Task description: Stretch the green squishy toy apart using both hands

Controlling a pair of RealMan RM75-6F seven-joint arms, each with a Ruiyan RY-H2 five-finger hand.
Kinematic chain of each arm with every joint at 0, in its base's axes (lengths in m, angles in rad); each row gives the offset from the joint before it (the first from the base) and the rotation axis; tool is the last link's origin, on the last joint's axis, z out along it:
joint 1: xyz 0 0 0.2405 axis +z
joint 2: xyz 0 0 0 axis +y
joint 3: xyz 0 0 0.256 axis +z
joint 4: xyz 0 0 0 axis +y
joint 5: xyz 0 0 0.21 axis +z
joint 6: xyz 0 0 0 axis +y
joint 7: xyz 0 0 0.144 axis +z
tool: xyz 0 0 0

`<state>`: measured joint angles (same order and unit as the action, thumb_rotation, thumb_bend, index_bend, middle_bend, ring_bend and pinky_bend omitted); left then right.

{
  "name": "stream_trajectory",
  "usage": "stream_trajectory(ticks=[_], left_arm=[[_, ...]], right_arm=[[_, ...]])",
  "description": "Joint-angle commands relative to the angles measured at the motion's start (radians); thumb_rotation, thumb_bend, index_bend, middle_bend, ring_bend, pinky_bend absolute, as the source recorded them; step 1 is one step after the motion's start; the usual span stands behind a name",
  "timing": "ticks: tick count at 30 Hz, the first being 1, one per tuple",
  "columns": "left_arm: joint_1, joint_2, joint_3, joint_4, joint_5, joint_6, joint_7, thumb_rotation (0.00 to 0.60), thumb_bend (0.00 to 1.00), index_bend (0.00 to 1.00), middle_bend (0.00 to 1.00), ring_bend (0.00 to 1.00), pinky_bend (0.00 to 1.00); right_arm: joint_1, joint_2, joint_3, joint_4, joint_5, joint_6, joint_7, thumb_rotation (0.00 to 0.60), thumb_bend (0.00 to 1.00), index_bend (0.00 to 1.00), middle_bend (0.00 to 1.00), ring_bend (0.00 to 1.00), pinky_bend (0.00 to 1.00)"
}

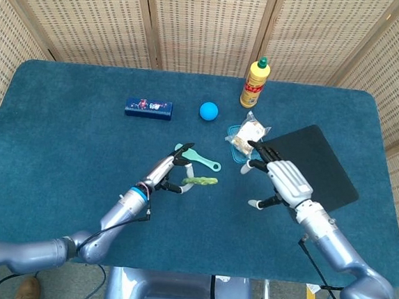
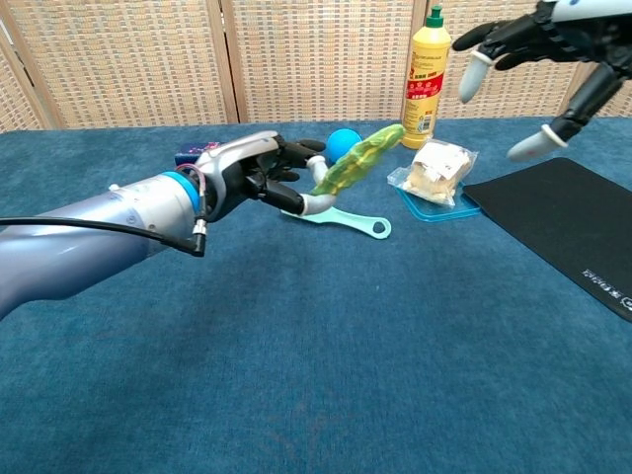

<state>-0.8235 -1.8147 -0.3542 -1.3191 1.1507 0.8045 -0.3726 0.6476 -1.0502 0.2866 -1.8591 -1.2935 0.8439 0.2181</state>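
Note:
The green squishy toy [image 1: 201, 181] [image 2: 357, 162] is a long knobbly strip held up above the table's middle. My left hand [image 1: 173, 171] [image 2: 267, 176] pinches its left end, and the rest of the toy sticks out to the right, free. My right hand [image 1: 281, 181] [image 2: 541, 39] hovers to the right of the toy with fingers spread and nothing in it, a short gap away from the toy's free end.
A teal spatula [image 1: 200, 157] lies just behind the toy. Further back are a blue ball [image 1: 208, 110], a dark blue box [image 1: 148, 108], a yellow bottle [image 1: 255, 83] and a bagged snack on a blue lid [image 1: 246, 137]. A black mat [image 1: 317, 167] lies at the right.

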Motion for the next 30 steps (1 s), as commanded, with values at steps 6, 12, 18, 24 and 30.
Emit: stream_trajectory(ticks=[6,12,18,24,30], left_arm=[[-0.046,-0.053,-0.023,-0.028,-0.065,0.018,0.1,0.6,0.4,0.76,0.0,0.0,0.0],[-0.052,-0.072,-0.034,-0.04,-0.087,0.035,0.114,0.6,0.4,0.76,0.0,0.0,0.0],[-0.052,-0.072,-0.036,-0.045,-0.09,0.04,0.117,0.6,0.4,0.76,0.0,0.0,0.0],[-0.055,-0.073,-0.036,-0.054,-0.095,0.039,0.123,0.6,0.4,0.76,0.0,0.0,0.0],[-0.061,-0.074,-0.041,-0.06,-0.102,0.041,0.133,0.6,0.4,0.76,0.0,0.0,0.0]], right_arm=[[0.067,-0.049,0.018,-0.003,0.109,-0.028,-0.086,0.6,0.2,0.46,0.0,0.0,0.0],[0.087,-0.072,0.006,-0.013,0.16,-0.013,-0.146,0.6,0.25,0.47,0.0,0.0,0.0],[0.09,-0.066,0.0,-0.028,0.176,-0.005,-0.158,0.6,0.27,0.49,0.0,0.0,0.0],[0.099,-0.067,-0.004,-0.045,0.205,-0.013,-0.156,0.6,0.3,0.51,0.0,0.0,0.0],[0.111,-0.073,-0.007,-0.054,0.227,-0.012,-0.166,0.6,0.35,0.53,0.0,0.0,0.0]])
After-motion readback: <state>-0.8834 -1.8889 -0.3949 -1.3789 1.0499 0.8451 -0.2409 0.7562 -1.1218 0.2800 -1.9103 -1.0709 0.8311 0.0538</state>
